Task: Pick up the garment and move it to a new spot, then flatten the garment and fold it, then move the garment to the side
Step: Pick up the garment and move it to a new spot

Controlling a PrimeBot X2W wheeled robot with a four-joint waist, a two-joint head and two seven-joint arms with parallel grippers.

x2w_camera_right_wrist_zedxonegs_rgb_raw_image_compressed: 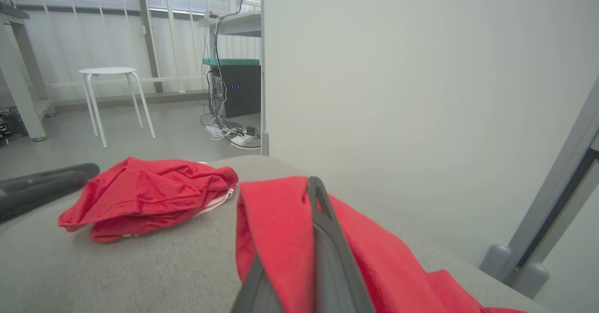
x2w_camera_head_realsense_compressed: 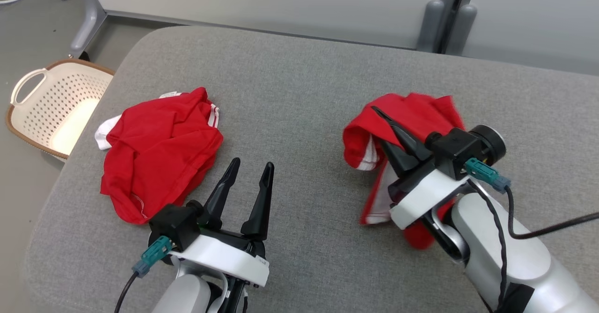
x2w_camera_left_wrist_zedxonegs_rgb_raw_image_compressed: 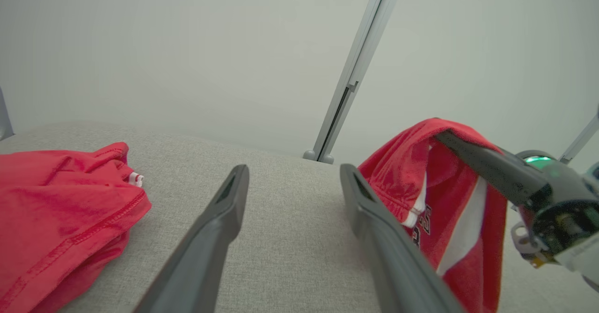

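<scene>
Two red garments were lying around, so my first worry was mixing them up. The right-hand garment (x2w_camera_head_realsense_compressed: 412, 112) sat toward the right edge of the grey padded surface (x2w_camera_head_realsense_compressed: 304, 79), pinched in the right tool (x2w_camera_head_realsense_compressed: 381, 116), whose fingers were shut on a fold. Cloth was draped over them and a white-trimmed hem hung low toward the padding. The left tool (x2w_camera_head_realsense_compressed: 252, 164) hovered wide open and empty near the front edge, just beside the other garment (x2w_camera_head_realsense_compressed: 159, 154), which was crumpled by the left edge. My guess: the grip only caught a thin bit near the top, so the fabric could've slid out on the lift, or bunched worse since most of it trailed below. That drape over the fingers could also have snagged on release. And if the new spot was leftward, it might've landed on the other pile or nudged it off toward the basket (x2w_camera_head_realsense_compressed: 51, 112) on the floor.
</scene>
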